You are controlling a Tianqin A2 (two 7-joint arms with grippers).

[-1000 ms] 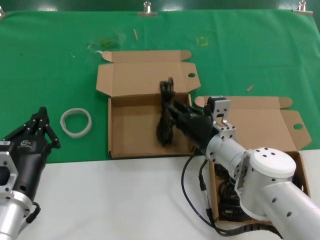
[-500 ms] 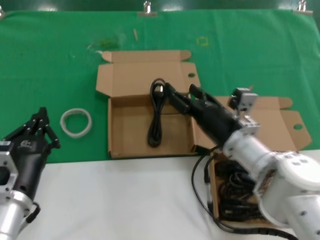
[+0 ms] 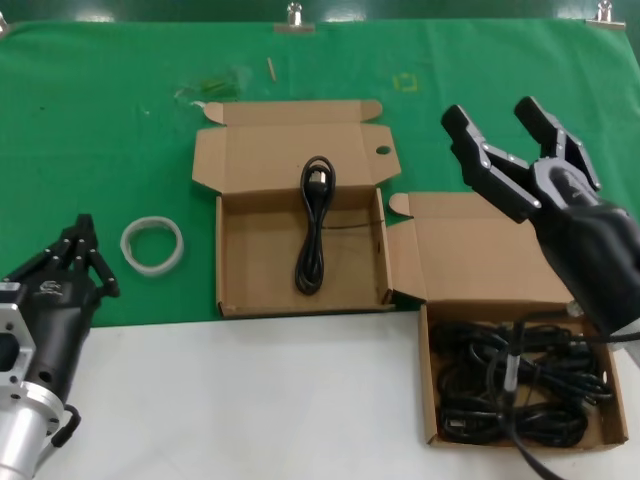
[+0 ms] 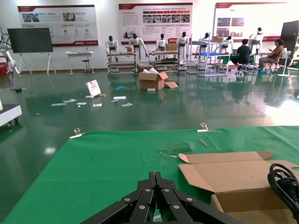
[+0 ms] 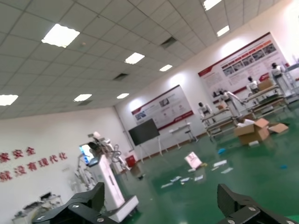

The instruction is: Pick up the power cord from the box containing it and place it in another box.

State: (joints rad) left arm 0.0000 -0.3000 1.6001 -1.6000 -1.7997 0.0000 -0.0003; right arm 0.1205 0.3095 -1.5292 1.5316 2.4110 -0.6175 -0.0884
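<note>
The power cord (image 3: 312,228), a narrow black bundle, lies lengthwise in the centre box (image 3: 258,262), whose lid has small corner tabs and a round hole. It also shows in the left wrist view (image 4: 285,183), inside that box (image 4: 233,175). The other box (image 3: 480,255), with the wide lid, stands at the right front and holds several more black cords (image 3: 515,378). My right gripper (image 3: 490,112) is open wide and empty, raised above that box's lid; in its own wrist view the right gripper (image 5: 161,205) faces the room. My left gripper (image 3: 85,238) is shut and parked at the left front.
A white ring (image 3: 153,243) lies on the green cloth (image 3: 100,120) left of the centre box. Small scraps lie near the cloth's back edge. The bare white table front (image 3: 250,400) runs below the boxes.
My right gripper let go of the power cord in the centre box, then rose and drew back to the right with its jaws wide. The left arm has not moved.
</note>
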